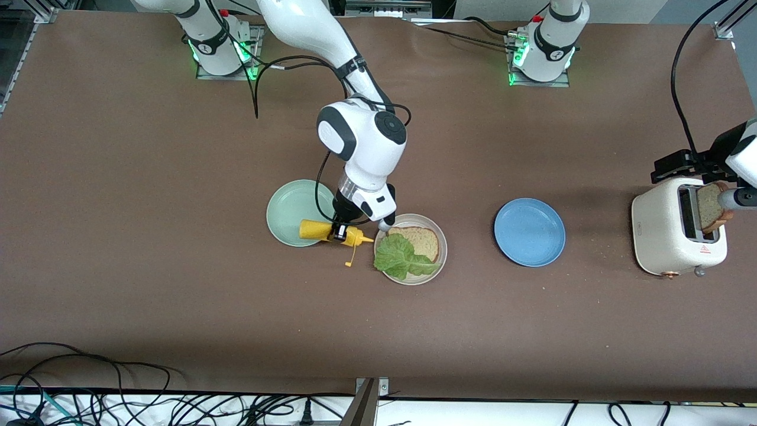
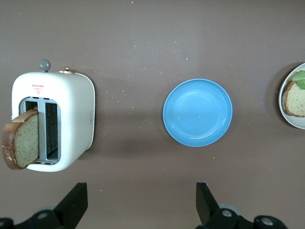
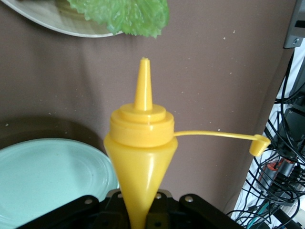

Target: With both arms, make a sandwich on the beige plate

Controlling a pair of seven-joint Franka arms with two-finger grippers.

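Note:
The beige plate (image 1: 442,255) lies mid-table with one bread slice (image 1: 421,239) on it and a green lettuce leaf (image 1: 401,255) partly over that slice. My right gripper (image 1: 339,231) is shut on a yellow squeeze bottle (image 1: 322,229). The bottle lies sideways over the edge of the mint-green plate (image 1: 290,210). Its uncapped nozzle (image 3: 143,81) points at the lettuce (image 3: 124,14). A second bread slice (image 1: 709,207) sticks up out of the white toaster (image 1: 662,236). My left gripper (image 2: 141,202) hangs open and empty above the table beside the toaster (image 2: 71,114).
A blue plate (image 1: 529,232) lies between the beige plate and the toaster. The bottle's tethered cap (image 3: 259,144) dangles off to one side. Cables run along the table edge nearest the front camera.

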